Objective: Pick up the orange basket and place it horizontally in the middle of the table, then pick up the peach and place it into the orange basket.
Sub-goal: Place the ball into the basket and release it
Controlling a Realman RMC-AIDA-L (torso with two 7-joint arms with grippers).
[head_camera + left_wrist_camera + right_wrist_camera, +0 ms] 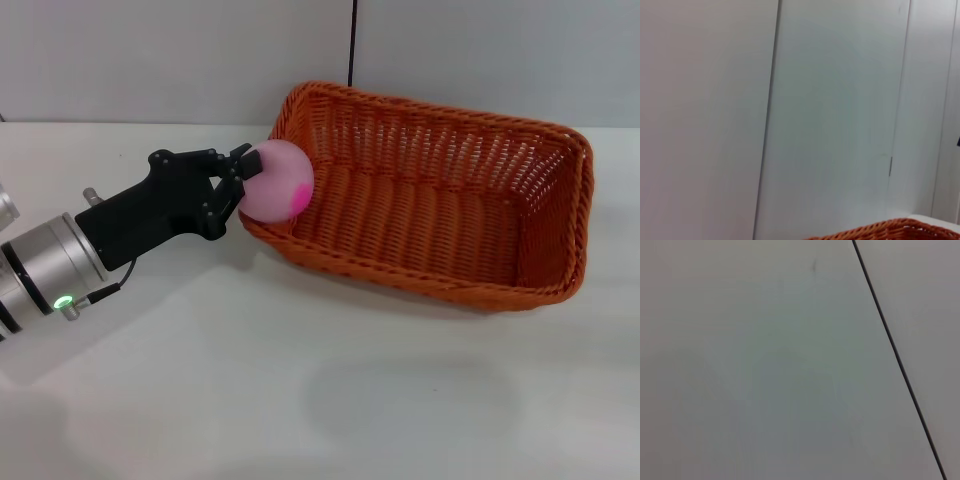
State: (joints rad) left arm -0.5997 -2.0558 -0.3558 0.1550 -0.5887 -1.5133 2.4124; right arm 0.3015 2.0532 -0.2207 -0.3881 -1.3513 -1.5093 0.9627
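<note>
The left claw (243,176) grips the peach (276,181) at its right tip, above the orange basket's (440,200) left rim.

Even, bright overhead light gives soft, faint shadows on the white desk (300,400) beneath the orange basket (440,200), without glare, while both wrist views look slightly hazy.

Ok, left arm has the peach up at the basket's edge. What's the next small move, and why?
Probably carry it a little further right, over the basket's floor, before opening. The left gripper is shut on the peach, which sits right at the near-left corner rim of the orange basket; released here it might catch the rim and roll onto the table.
</note>
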